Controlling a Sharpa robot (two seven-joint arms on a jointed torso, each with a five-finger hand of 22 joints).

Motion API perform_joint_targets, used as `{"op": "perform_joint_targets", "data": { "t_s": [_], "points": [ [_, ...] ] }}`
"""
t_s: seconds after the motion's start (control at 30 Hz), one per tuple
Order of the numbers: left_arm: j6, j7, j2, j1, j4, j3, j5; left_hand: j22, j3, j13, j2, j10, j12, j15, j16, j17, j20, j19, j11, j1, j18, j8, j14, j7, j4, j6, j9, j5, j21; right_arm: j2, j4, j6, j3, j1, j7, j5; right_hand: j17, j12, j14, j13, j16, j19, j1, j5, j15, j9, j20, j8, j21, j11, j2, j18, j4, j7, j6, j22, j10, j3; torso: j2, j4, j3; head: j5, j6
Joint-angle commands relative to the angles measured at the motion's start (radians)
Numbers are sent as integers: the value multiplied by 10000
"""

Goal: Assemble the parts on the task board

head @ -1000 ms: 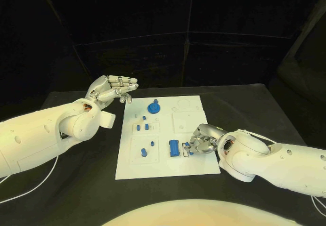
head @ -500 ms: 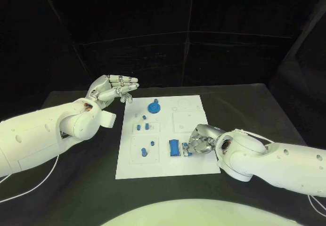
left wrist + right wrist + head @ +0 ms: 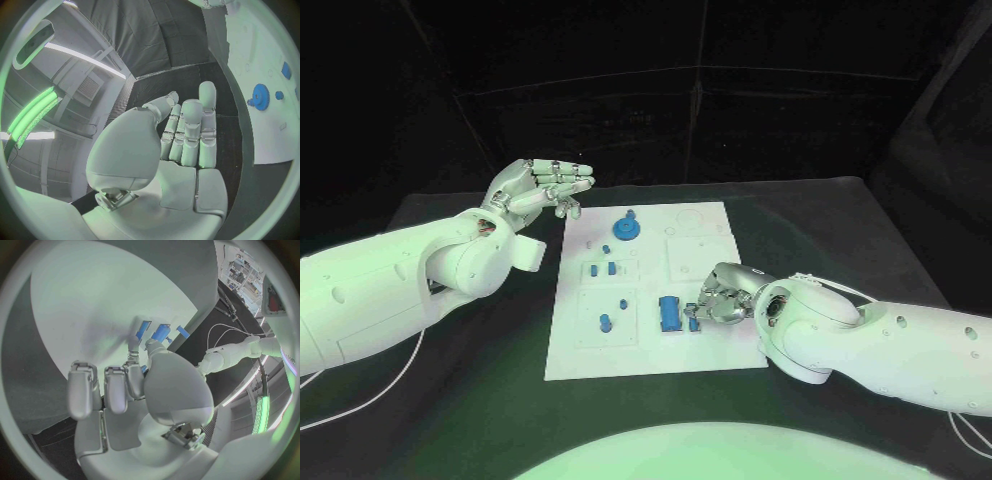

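The white task board [image 3: 653,350] lies mid-table. On it are a blue gear [image 3: 627,230], several small blue parts [image 3: 603,268] and a longer blue piece [image 3: 671,314]. My right hand [image 3: 718,300] hovers low over the board's near right part, fingers curled down. Its fingertips reach a small blue part [image 3: 692,323] beside the longer piece; whether they grip it is unclear. The right wrist view shows curled fingers [image 3: 115,390] and blue pieces [image 3: 160,332] just past them. My left hand [image 3: 538,188] is raised, open and holding nothing, off the board's far left corner. The left wrist view shows the gear [image 3: 258,95].
Black table [image 3: 459,400] surrounds the board on all sides. A black backdrop stands behind the far edge. White cables [image 3: 358,405] trail from the left arm near the front left.
My right hand has crept a little to the left across the board, closer to the longer blue piece. The left hand has stayed still.
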State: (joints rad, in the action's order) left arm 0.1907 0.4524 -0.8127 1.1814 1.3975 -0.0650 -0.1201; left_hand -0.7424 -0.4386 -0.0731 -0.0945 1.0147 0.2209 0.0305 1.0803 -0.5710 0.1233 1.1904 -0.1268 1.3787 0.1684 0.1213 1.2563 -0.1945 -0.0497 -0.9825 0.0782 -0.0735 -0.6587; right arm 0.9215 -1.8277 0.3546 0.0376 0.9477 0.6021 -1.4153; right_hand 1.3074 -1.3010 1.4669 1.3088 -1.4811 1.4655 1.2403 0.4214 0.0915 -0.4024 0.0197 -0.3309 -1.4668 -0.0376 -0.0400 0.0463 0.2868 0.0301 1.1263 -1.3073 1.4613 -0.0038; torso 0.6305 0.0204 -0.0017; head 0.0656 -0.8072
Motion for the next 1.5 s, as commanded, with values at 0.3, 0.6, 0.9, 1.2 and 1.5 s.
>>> {"op": "perform_joint_targets", "data": {
  "t_s": [0.3,0.6,0.9,1.2,1.5],
  "points": [
    [-137,-10,-6,13,29,9,33,11,52,15,62,-73,59,-1,69,-35,42,-43,26,-66,152,63,-50,20,11,20,-11,-62,60,0,37,288,-2,13,18,-140,1179,16,764,783,-27,302,-645,-1455,36,-116,-29,-53,-10,35,140,-78,9,73,-38,-1003,97,-643,-4,-2,-3,5,-10],
    [-138,-4,-8,13,24,9,33,11,52,15,62,-73,59,-1,69,-35,42,-43,26,-66,152,63,-50,20,11,20,-11,-62,60,241,-166,512,-3,13,-230,-106,1117,121,751,729,15,271,-401,-1462,27,-144,-23,-18,31,53,113,-65,-107,101,-160,-948,43,-793,-19,6,7,14,40],
    [-33,50,8,13,-77,8,110,23,80,15,73,-88,88,10,-11,144,49,-63,20,-118,146,81,-136,17,45,10,-10,-56,78,771,323,1406,-17,407,-3711,3308,-341,2815,380,-1002,1089,-704,185,-1342,-386,177,335,884,1403,577,84,348,-159,718,-1629,933,-1367,-1197,-185,68,-33,134,312],
    [305,220,296,-17,-779,8,699,511,442,-6,181,22,436,83,-1303,1318,166,-1252,44,-311,147,226,-1761,96,314,-62,1,-46,989,15,2669,1014,-21,1428,-7479,8911,-5711,6979,-2244,-4039,6073,-4117,1690,-1815,-900,451,802,1312,6382,1096,550,1331,-834,1224,-2246,6433,-4619,-1151,-670,144,-116,309,706],
    [308,347,1094,-156,-2334,12,1196,2754,406,106,141,132,-551,873,-6335,3619,925,-4103,-252,-343,-20,-33,-3160,67,742,147,-102,-44,4175,-1717,5576,-140,-31,1696,-9657,11051,-9159,10741,-4497,-9438,10980,-5403,3015,-2571,-1737,1638,1676,2284,10367,1604,877,1355,-1114,1415,-2172,9035,-4384,-829,-1168,169,-159,561,1527]
  ]
}}
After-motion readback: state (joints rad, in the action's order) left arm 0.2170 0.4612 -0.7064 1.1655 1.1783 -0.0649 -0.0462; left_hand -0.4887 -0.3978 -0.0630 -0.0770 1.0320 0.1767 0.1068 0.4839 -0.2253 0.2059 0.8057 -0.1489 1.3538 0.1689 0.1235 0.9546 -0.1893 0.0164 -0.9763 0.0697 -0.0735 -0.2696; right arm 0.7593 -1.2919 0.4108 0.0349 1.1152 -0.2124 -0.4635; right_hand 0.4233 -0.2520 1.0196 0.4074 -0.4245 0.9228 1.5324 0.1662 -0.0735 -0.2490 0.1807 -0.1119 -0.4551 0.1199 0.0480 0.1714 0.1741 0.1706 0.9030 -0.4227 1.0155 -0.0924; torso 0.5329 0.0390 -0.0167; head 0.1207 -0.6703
